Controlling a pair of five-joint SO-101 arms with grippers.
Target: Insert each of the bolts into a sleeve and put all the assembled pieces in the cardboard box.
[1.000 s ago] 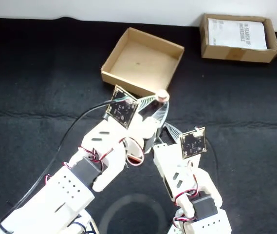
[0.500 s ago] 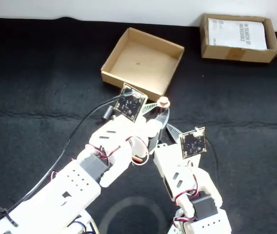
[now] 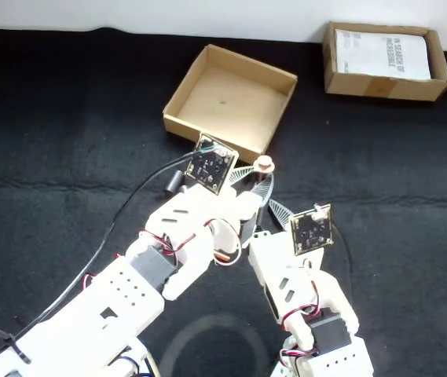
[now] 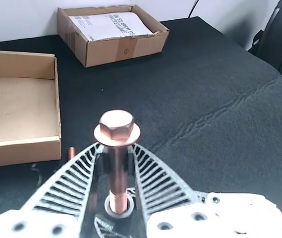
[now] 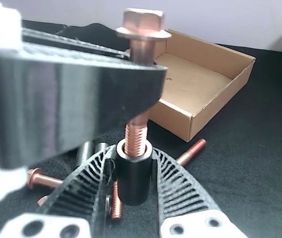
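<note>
Sitting within sleeve (image 5: 133, 176) rim — bolt (image 4: 117, 163) tip

Held bolt (image 3: 264, 164) lower, tip in sleeve (image 5: 132, 174)

Copper bolt (image 4: 117, 166), flanged hex head uppermost, held upright in the left hand (image 4: 117, 148). Its threaded tip is entered in the bore of the black sleeve (image 5: 132, 181), a short cylinder clamped upright in the right hand (image 5: 132, 156). On the desk (image 5: 259, 148) below lie the first loose bolt (image 5: 193, 151), near the cardboard box (image 5: 173, 116); the second loose bolt (image 5: 42, 178); and the third loose bolt (image 5: 115, 201). Two grey sleeves (image 5: 87, 148) stand close together nearby. The box is shallow and open-topped.
</note>
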